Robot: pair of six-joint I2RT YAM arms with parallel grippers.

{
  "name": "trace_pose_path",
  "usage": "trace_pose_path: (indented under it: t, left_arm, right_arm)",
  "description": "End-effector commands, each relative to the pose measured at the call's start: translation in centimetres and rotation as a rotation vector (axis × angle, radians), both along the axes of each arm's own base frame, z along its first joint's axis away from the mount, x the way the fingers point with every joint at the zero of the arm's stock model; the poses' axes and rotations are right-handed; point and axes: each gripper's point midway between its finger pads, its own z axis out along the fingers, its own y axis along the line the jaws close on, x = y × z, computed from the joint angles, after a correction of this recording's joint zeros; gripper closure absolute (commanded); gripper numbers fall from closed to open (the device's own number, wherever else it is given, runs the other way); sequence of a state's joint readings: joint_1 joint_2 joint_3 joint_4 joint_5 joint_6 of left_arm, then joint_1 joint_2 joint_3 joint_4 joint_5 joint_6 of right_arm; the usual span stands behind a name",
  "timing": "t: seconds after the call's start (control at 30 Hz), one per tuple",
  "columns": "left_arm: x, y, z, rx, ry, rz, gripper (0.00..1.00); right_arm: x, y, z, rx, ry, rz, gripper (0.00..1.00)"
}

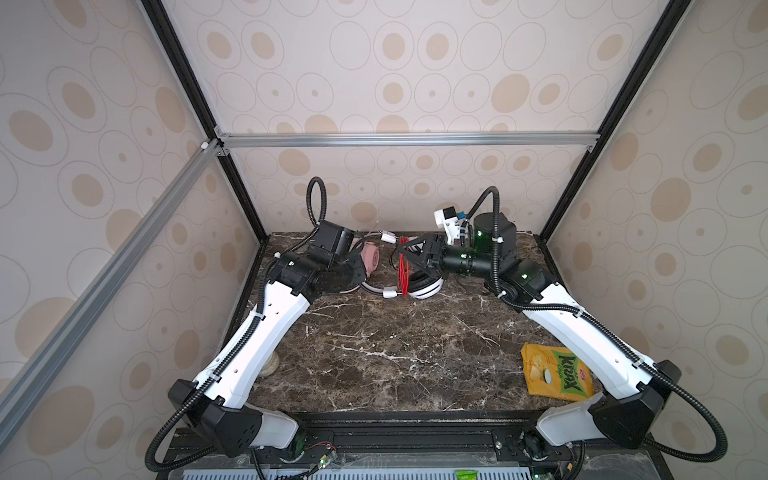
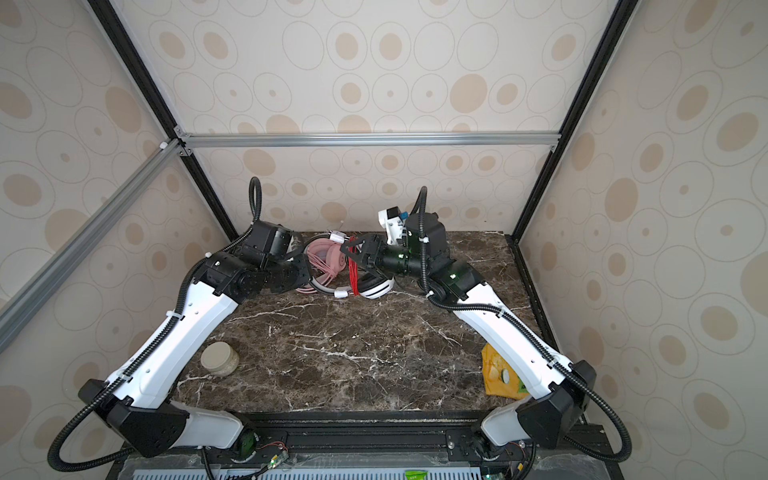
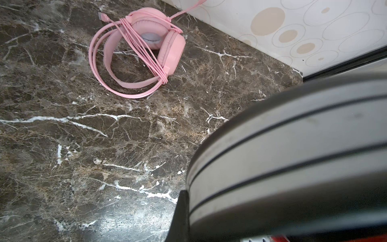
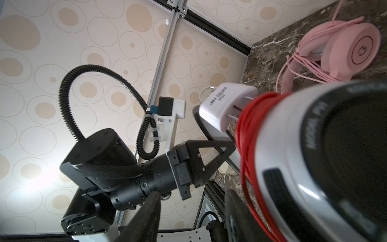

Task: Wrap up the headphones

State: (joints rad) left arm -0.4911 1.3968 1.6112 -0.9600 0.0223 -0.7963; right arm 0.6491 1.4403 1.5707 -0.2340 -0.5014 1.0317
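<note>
white-and-black headset (image 1: 424, 289) is held up over the back of the table (image 1: 395, 353), right between the two grippers; left gripper (image 4: 221, 150) is closed tight, and the left wrist view has the silver headband (image 3: 293, 146) hard against its finger, so I read that as a clamp on the band; right gripper (image 1: 405, 254) has its jaws about half apart, nothing visible between them; red cable (image 1: 402, 268) is wound in several turns round the headset just off the right fingertips, touching or not I can't tell; turns run crosswise to the right fingers' reach; loose end not visible; right arm is nearer the coil and looks free; it's stretched high and level, wrist rolled sideways, pointing at the left gripper; left arm comes in well above the table from the opposite side; pink headset (image 3: 146, 42) lies beyond the left fingers, own cable wound round it
</note>
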Motion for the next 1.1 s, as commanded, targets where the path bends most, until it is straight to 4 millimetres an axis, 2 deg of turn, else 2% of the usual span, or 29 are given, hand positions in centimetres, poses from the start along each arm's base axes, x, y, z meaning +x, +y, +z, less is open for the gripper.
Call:
trace_pose_path:
  t: [0.0, 0.07, 0.13, 0.23, 0.3, 0.37, 0.43, 0.47, 0.53, 0.6, 0.67, 0.83, 0.93, 1.07]
  left_arm:
    - [0.1, -0.7, 3.9, -0.107, -0.109, 0.003, 1.00]
    - [0.0, -0.6, 4.0, -0.105, -0.113, 0.006, 1.00]
    - [-0.1, -0.4, 4.0, -0.100, -0.115, 0.006, 1.00]
    - [-0.3, -0.4, 4.2, -0.096, -0.121, -0.001, 1.00]
    - [-0.3, -0.6, 4.6, -0.106, -0.133, -0.015, 1.00]
    - [-0.2, -0.8, 5.0, -0.119, -0.142, -0.021, 1.00]
    - [-0.1, -1.0, 5.6, -0.133, -0.156, -0.025, 1.00]
    - [-0.1, -1.1, 6.1, -0.143, -0.167, -0.027, 1.00]
    - [-0.1, -1.3, 7.2, -0.169, -0.195, -0.036, 1.00]
    - [0.0, -1.6, 8.5, -0.196, -0.223, -0.045, 1.00]
    - [0.0, -1.9, 9.4, -0.221, -0.239, -0.051, 1.00]
    - [0.2, -2.3, 9.9, -0.246, -0.239, -0.054, 1.00]
    - [0.3, -2.6, 9.9, -0.265, -0.234, -0.054, 1.00]
    - [0.3, -2.9, 10.0, -0.283, -0.231, -0.059, 1.00]
  right_arm:
    - [0.7, 0.4, 2.4, 0.022, -0.073, -0.004, 0.47]
    - [1.2, 0.2, 2.7, 0.009, -0.089, -0.009, 0.48]
    - [2.0, -1.1, 3.1, -0.005, -0.109, -0.045, 0.49]
    - [3.7, -5.9, 3.8, -0.039, -0.143, -0.157, 0.49]
    - [4.6, -9.7, 3.5, -0.078, -0.162, -0.235, 0.48]
    - [5.1, -13.1, 2.1, -0.110, -0.148, -0.289, 0.47]
    - [5.8, -16.7, -0.6, -0.148, -0.119, -0.337, 0.47]
    - [5.9, -18.0, -2.1, -0.163, -0.108, -0.351, 0.47]
    - [6.0, -19.2, -5.5, -0.219, -0.097, -0.341, 0.47]
    - [5.5, -18.7, -8.6, -0.300, -0.126, -0.270, 0.45]
    - [5.1, -17.9, -10.8, -0.338, -0.148, -0.199, 0.45]
    - [4.5, -16.0, -13.8, -0.384, -0.306, -0.110, 0.43]
    - [3.2, -13.5, -14.7, -0.448, -0.564, -0.009, 0.43]
    - [-0.8, -9.2, -16.1, -0.513, -1.203, 0.170, 0.31]
